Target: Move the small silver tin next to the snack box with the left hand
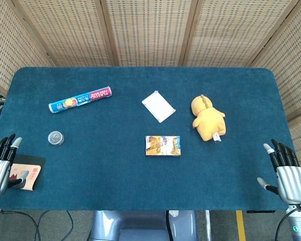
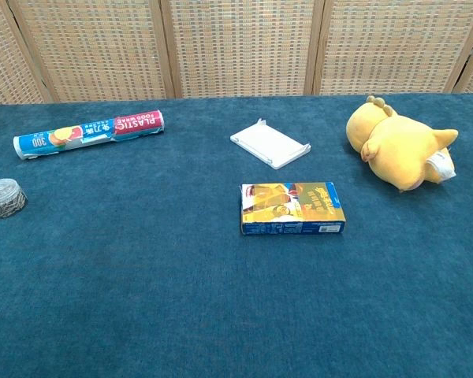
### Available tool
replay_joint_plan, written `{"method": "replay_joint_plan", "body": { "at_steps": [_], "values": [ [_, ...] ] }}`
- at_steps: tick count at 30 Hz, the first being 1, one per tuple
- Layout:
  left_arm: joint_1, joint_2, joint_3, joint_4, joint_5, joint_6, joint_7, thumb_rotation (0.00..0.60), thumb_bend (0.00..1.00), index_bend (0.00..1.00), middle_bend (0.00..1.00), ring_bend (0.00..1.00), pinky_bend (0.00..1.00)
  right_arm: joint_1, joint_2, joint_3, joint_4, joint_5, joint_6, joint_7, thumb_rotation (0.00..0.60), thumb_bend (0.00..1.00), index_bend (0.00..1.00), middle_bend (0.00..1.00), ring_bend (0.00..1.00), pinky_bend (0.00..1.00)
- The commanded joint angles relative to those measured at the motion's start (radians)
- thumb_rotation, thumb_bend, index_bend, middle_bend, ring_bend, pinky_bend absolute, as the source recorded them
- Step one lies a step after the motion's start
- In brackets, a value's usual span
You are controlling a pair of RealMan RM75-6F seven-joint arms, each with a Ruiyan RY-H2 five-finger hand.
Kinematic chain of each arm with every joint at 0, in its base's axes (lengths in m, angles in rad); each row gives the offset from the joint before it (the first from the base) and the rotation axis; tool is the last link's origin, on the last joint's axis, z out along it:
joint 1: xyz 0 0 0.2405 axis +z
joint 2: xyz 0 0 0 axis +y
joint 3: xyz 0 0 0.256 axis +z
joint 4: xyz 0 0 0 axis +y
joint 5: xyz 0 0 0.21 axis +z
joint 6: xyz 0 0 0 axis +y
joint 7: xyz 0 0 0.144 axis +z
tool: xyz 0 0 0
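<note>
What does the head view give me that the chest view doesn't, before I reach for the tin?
Only the head view shows the left hand and right hand, both open at the near table edge, and a pale pink card partly under the left hand. The chest view shows nothing extra; it only gives a lower side angle. Both show the small silver tin, snack box, plastic wrap box, white tray and yellow plush toy, all apart on the blue table.
</note>
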State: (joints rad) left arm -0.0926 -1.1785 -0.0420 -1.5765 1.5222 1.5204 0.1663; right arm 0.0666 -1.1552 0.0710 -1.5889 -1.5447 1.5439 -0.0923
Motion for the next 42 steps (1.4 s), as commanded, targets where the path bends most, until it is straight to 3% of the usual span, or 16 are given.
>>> {"method": "replay_joint_plan", "body": {
  "at_steps": [1,27,38,42],
  "values": [
    [0.000,0.000,0.001,-0.001,-0.003,-0.003,0.004,0.600,0.20,0.00,0.00,0.00,0.00,0.001,0.000,-0.001,-0.002,0.002,-0.004,-0.004,0.600,0.00,0.08,0.00,0.00,0.08],
    [-0.013,-0.001,0.001,-0.018,-0.035,-0.051,0.026,0.600,0.20,0.00,0.00,0.00,0.00,0.013,-0.001,-0.014,-0.019,0.033,-0.066,-0.044,0.600,0.00,0.09,0.00,0.00,0.08],
    [-0.142,0.040,-0.089,0.015,-0.164,-0.255,-0.033,0.600,0.21,0.00,0.00,0.00,0.00,0.007,0.011,-0.027,-0.036,0.011,-0.058,-0.028,0.600,0.00,0.09,0.00,0.00,0.08],
    [-0.220,0.058,-0.108,0.061,-0.234,-0.422,-0.071,0.600,0.22,0.00,0.00,0.00,0.00,0.011,0.014,-0.027,-0.038,0.021,-0.072,-0.023,0.600,0.00,0.09,0.00,0.00,0.08]
  ]
}}
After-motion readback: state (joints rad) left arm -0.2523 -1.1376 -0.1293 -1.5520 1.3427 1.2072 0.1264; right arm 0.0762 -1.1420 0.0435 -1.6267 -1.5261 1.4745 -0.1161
